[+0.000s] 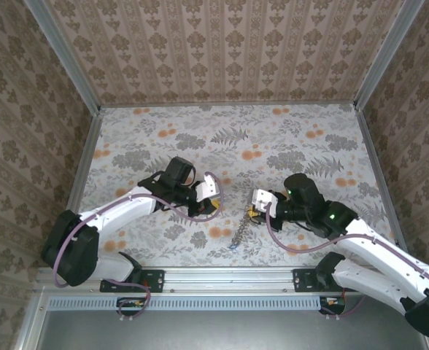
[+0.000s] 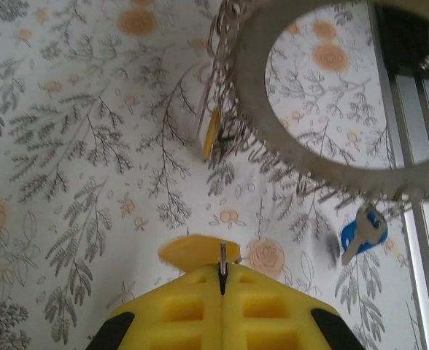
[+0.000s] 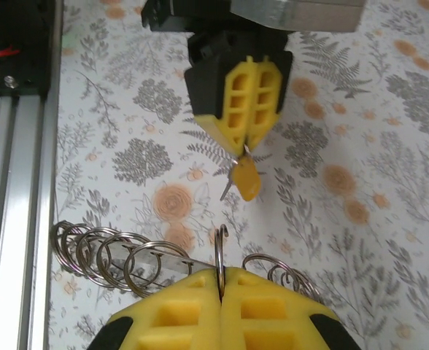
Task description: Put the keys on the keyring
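Yellow-headed slim metal key (image 3: pixel 245 179), light and stiff, is hanging clamped in left pincer (image 3: pixel 247 146). Facing it, right pincer (image 3: pixel 220 275) is pinching one loop of floppy, slippery silvery linked-ring keyring (image 3: pixel 219 244).

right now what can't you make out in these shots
Left wrist: keyring blurred near the lens, cut off by top and right edges.
Left wrist: left fingers hide how the yellow key is pinched.
Right wrist: right fingers cover the keyring's clamped part.
Top external: keyring links too small.
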{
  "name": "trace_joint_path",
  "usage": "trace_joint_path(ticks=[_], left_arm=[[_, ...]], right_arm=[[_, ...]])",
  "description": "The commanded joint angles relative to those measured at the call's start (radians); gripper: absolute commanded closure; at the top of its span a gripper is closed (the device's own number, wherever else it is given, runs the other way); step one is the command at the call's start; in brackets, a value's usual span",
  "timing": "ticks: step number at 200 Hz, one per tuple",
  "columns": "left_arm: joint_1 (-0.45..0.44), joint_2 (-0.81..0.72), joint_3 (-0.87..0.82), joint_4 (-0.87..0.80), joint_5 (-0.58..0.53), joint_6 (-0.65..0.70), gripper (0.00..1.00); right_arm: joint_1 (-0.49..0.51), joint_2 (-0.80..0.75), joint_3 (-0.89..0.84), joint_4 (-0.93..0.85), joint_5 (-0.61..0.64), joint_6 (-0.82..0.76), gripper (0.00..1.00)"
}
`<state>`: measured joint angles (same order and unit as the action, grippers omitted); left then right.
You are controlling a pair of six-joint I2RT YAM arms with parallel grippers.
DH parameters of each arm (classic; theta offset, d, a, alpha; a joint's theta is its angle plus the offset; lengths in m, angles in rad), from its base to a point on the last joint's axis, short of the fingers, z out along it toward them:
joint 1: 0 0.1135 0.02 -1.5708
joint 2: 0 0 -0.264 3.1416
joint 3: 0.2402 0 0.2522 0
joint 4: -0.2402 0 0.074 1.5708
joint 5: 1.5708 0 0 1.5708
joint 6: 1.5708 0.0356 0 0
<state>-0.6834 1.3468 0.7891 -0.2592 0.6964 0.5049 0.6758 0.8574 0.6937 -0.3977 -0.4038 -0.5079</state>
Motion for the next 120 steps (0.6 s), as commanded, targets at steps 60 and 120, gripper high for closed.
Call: trace_joint_path(ticks=[60, 120], left_arm=[[-0.017, -0.165, -0.053, 0.181, 0.044, -0.029, 1.00], [-0.062, -0.157, -0.005, 0.184, 0.010, 0.048, 1.00]], right_arm=[[0.007, 0.055, 0.009, 0.123, -0.047, 0.032, 1.00], [0.006, 0.174, 0.070, 0.093, -0.153, 0.062, 1.00]])
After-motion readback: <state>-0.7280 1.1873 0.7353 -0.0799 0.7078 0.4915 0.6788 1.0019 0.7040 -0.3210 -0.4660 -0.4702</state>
